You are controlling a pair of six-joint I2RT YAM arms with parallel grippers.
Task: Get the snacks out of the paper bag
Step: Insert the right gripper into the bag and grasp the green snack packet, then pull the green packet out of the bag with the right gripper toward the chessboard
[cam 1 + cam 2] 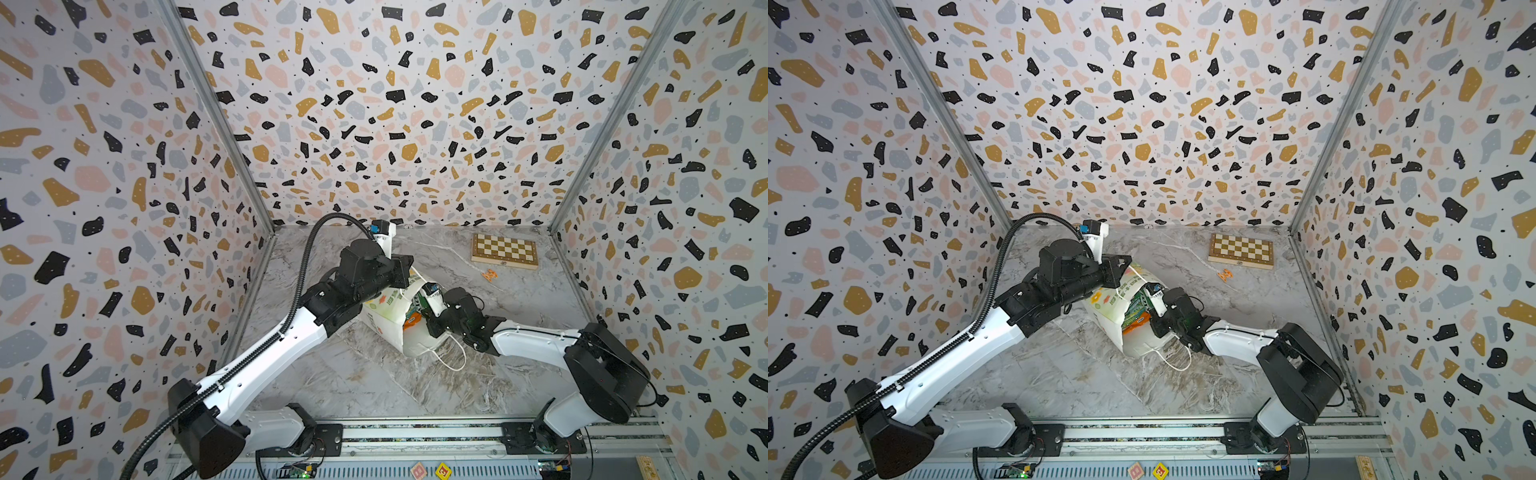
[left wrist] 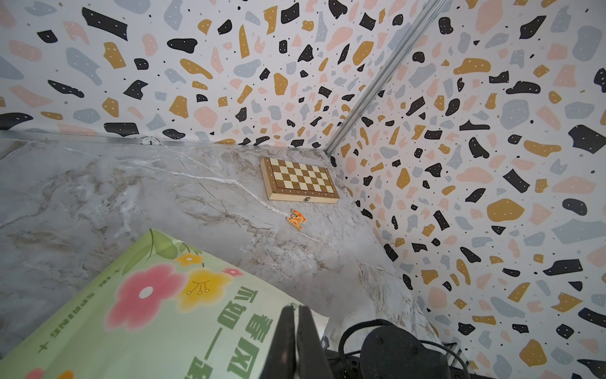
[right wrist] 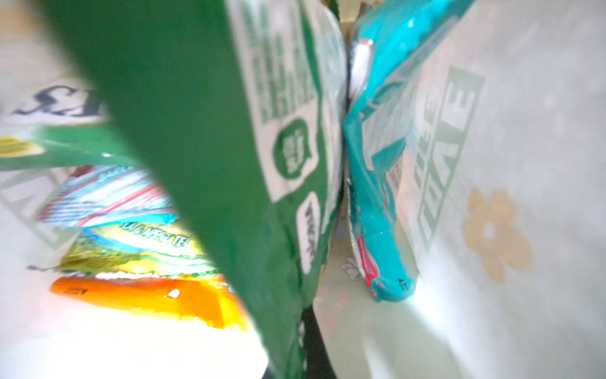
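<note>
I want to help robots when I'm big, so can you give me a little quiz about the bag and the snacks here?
1. True or false: the paper bag is standing upright.
2. Pick one: the right gripper, reaching inside the bag, is shut on which snack? A the orange packet. B the green packet. C the teal packet.
3. Fill the gap: the orange trinket lies on the table right beside the ____.

Key:
1. False; it lies on its side.
2. B.
3. chessboard.
</note>
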